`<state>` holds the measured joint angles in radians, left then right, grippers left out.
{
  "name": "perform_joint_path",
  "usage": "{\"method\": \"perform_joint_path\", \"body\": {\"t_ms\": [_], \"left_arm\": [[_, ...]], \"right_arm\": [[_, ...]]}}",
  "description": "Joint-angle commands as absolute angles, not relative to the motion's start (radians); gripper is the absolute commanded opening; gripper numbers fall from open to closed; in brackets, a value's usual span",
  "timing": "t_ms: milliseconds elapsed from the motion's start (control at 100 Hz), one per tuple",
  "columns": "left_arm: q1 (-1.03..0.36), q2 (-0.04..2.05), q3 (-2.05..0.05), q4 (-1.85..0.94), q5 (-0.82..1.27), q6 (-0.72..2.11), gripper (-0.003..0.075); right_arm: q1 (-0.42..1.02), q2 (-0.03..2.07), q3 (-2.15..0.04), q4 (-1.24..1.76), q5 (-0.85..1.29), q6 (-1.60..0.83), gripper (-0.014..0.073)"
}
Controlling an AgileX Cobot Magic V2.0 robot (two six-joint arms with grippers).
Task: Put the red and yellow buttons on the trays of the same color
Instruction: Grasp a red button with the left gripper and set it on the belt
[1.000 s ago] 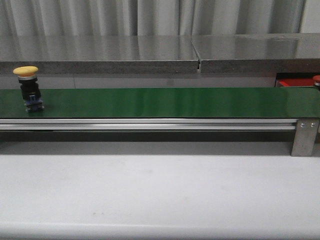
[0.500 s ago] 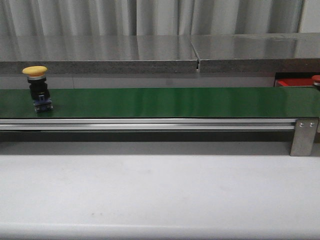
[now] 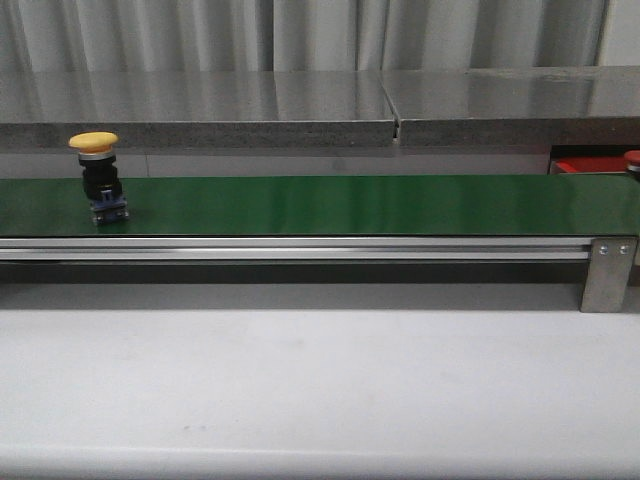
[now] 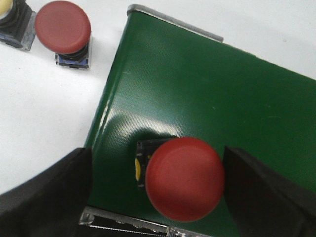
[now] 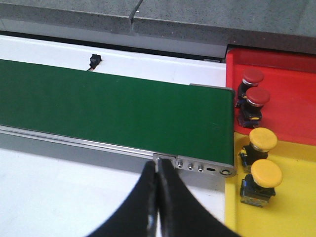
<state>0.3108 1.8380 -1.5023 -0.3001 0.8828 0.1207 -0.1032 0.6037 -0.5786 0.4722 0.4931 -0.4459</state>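
Neither gripper is showing in the front view, where a yellow mushroom-capped push button [image 3: 97, 175] on a dark body is standing upright on the long green conveyor belt [image 3: 340, 204], towards its left end.

Left gripper [image 4: 158, 192], in its wrist view, is spreading its black fingers [image 4: 47, 197] wide either side of a red dome-capped push button [image 4: 183, 177] sitting on the belt, not touching it. Another red-capped button [image 4: 63, 27] is resting on the white surface [image 4: 39, 108] beside the belt.

Right gripper [image 5: 158, 197], in its wrist view, is pressing its fingers together on nothing. Past the belt's end, two red buttons [image 5: 252, 89] are sitting in the flat red tray [image 5: 291, 98] and two yellow buttons [image 5: 264, 158] in the flat yellow tray [image 5: 296, 207].
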Motion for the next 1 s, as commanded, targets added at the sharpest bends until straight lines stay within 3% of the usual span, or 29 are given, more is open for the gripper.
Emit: {"method": "perform_joint_path", "body": {"t_ms": [0,190,280,350,520,990], "left_arm": [[0.306,1.770,-1.538,-0.346,0.851,0.121,0.0545],[0.287,1.701,-1.538,-0.351,0.844,0.166,0.0542],[0.264,1.660,-1.538,-0.352,0.844,0.171,0.0484],[0.239,1.624,-1.534,-0.352,0.842,0.174,0.0368],[0.149,1.537,-1.502,-0.308,0.817,0.174,-0.0020],[-0.065,1.286,-1.349,-0.282,0.764,0.174,-0.0020]], "right_arm": [[-0.100,0.600,-0.604,0.478,0.433,-0.449,-0.0118],[-0.100,0.600,-0.604,0.478,0.433,-0.449,-0.0118],[-0.100,0.600,-0.604,0.478,0.433,-0.449,-0.0118],[-0.100,0.600,-0.604,0.478,0.433,-0.449,-0.0118],[-0.100,0.600,-0.604,0.478,0.433,-0.449,-0.0118],[-0.100,0.600,-0.604,0.487,0.433,-0.449,-0.0118]]}}
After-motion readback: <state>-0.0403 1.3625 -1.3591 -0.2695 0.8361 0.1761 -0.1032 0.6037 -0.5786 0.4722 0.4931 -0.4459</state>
